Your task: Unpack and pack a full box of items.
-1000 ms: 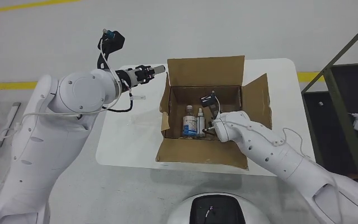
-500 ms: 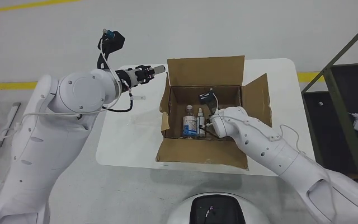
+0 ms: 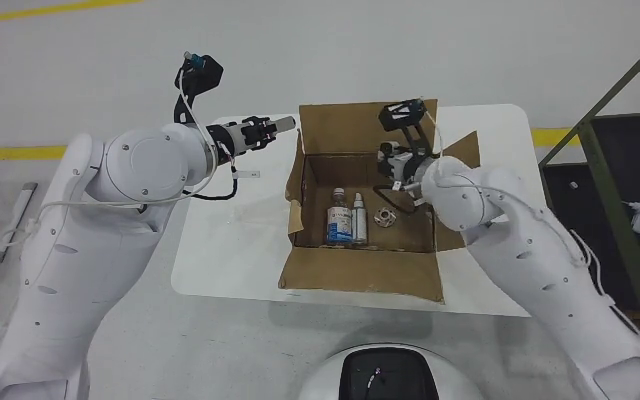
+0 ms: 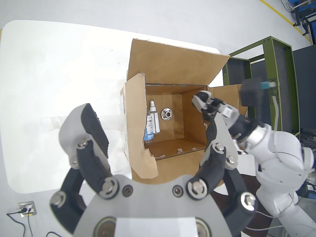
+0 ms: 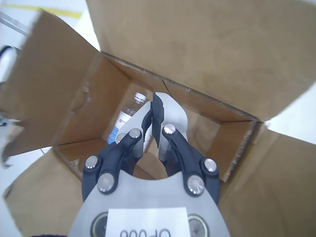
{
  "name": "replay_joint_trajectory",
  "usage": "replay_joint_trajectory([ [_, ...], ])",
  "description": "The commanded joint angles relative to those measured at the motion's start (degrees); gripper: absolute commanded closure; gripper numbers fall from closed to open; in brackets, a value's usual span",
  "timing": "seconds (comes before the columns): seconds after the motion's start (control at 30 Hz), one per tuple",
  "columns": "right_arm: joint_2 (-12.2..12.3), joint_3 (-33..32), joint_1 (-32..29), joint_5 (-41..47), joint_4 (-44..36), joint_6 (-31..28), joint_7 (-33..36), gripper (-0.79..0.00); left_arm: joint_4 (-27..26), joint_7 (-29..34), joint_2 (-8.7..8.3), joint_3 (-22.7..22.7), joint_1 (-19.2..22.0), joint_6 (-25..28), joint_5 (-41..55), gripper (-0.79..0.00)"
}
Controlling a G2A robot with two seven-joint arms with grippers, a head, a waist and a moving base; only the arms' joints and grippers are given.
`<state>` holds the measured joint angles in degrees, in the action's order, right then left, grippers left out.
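Right gripper [image 5: 154, 107] pressed together, empty, above box [image 3: 360, 268]; left gripper [image 4: 148, 117] spread, beside box. Inside: water bottle [image 3: 338, 222], spray bottle [image 3: 358, 220] against it, metal flange [image 3: 385, 215] apart. Best spread fingers before descending; straddle one item, clear of flaps.

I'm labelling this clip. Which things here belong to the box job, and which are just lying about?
Job: box; bottle, spray bottle and metal ring inside it; left gripper, open; right gripper, shut.

Lying about: table, green rack, floor socket.
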<state>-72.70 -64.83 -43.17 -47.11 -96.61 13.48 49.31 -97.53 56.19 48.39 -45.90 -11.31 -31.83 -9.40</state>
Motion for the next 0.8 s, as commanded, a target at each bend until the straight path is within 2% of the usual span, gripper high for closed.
replay_joint_trajectory([
  [0.0, 0.79, -6.48, -4.46, 3.93, -4.94, -3.74, -2.15, 0.0, 0.0, 0.0, 0.0, 0.0, 0.0, 0.0, 0.0, -0.785],
  [0.17, 2.05, -17.84, -12.53, 11.94, -10.08, -10.4, -6.58, 0.0, 0.0, 0.0, 0.0, 0.0, 0.0, 0.0, 0.0, -0.785],
  [0.27, 2.48, -22.39, -16.31, 15.78, -11.56, -13.7, -8.84, 0.0, 0.0, 0.0, 0.0, 0.0, 0.0, 0.0, 0.0, -0.785],
  [0.57, 2.54, -22.97, -16.99, 16.57, -11.75, -14.34, -8.99, 0.0, 0.0, 0.0, 0.0, 0.0, 0.0, 0.0, 0.0, -0.785],
  [0.63, 2.54, -23.65, -17.95, 16.44, -11.66, -14.22, -11.86, 0.0, 0.0, 0.0, 0.0, 0.0, 0.0, 0.0, 0.0, -0.785],
  [0.77, 2.31, -29.81, -20.81, 24.14, -11.83, -12.8, -22.08, 0.0, 0.0, 0.0, 0.0, 0.0, 0.0, 0.0, 0.0, -0.785],
])
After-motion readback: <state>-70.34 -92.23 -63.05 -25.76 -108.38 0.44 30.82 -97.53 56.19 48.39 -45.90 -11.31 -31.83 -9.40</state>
